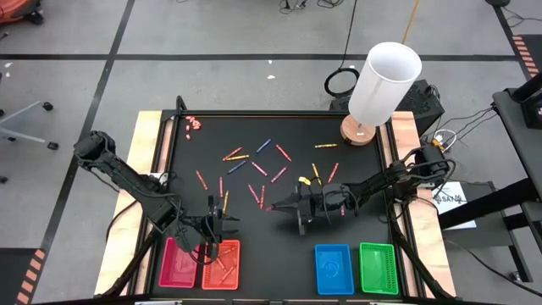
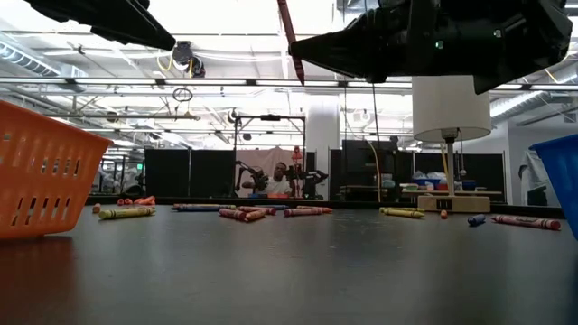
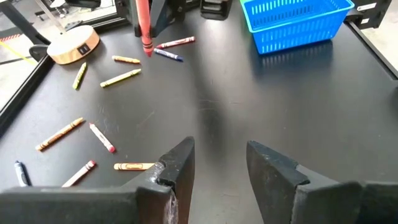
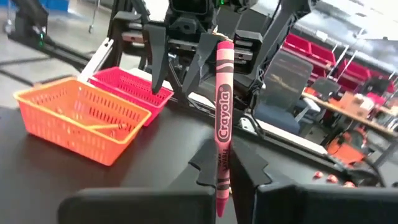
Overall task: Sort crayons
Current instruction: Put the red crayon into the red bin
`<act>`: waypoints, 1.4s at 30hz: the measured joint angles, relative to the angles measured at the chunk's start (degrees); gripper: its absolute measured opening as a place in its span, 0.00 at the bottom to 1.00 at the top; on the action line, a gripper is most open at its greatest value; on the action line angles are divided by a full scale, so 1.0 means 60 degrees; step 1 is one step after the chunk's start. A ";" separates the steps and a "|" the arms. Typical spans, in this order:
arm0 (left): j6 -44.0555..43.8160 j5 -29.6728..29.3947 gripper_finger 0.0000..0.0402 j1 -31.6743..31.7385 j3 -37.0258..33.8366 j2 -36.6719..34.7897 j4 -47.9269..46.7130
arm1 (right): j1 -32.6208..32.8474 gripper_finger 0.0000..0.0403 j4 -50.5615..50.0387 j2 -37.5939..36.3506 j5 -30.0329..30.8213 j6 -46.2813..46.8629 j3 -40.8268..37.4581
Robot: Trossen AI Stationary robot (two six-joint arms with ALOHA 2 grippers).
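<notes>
Many crayons lie scattered flat on the black table top. My right gripper stands over the table's middle, pointing toward the left edge, shut on a red crayon. The same crayon also shows in the low view. My left gripper hovers open at the near left, above the far edge of the orange tray, with nothing between its fingers. A few crayons lie inside that tray. My right gripper pinches the red crayon between its two fingers, on the wrapped shaft near one end. The fingers come level from the table's right side and lie across the crayon. The crayon stands nearly upright, lifted well clear of the table.
A pink tray stands left of the orange one; a blue tray and a green tray stand at the near right. A white-shaded lamp stands at the far right corner. Small pink bits lie at the far left.
</notes>
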 joint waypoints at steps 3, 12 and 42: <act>0.0000 0.0000 0.36 0.0000 0.0000 0.0000 -0.0004 | 0.0000 0.01 0.0005 0.0000 0.0000 -0.0554 0.0000; 0.0000 0.0004 0.36 0.0000 0.0000 0.0000 -0.0004 | 0.0000 0.01 0.0023 0.0000 0.0003 -0.2764 0.0000; 0.0000 -0.0008 0.36 0.0025 0.0000 0.0000 -0.0004 | -0.0004 0.01 0.0209 0.0000 0.0022 -0.0322 0.0007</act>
